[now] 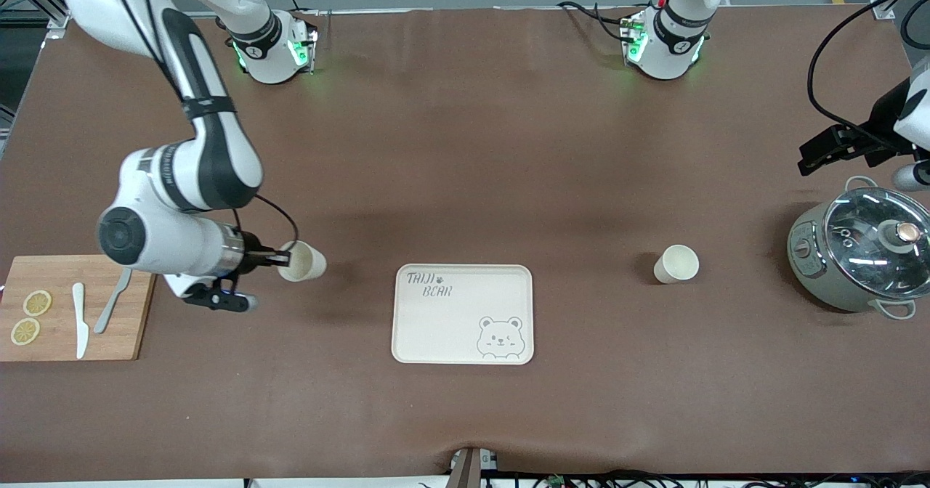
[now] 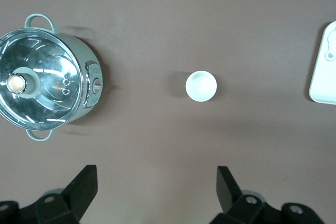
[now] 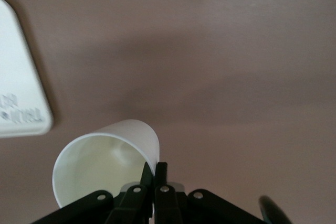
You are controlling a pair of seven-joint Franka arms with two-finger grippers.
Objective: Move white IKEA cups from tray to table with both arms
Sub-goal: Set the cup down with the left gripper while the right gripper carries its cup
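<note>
One white cup hangs tilted above the table between the cutting board and the tray. My right gripper is shut on its rim, one finger inside the wall and one outside. The right wrist view shows that cup pinched at my right gripper. The second white cup stands upright on the table between the tray and the pot. My left gripper hovers over the table beside the pot. In the left wrist view the left gripper is open and empty, well above that cup.
A cream bear-print tray lies mid-table, nearer to the front camera than both cups. A lidded pot sits at the left arm's end. A wooden cutting board with knives and lemon slices lies at the right arm's end.
</note>
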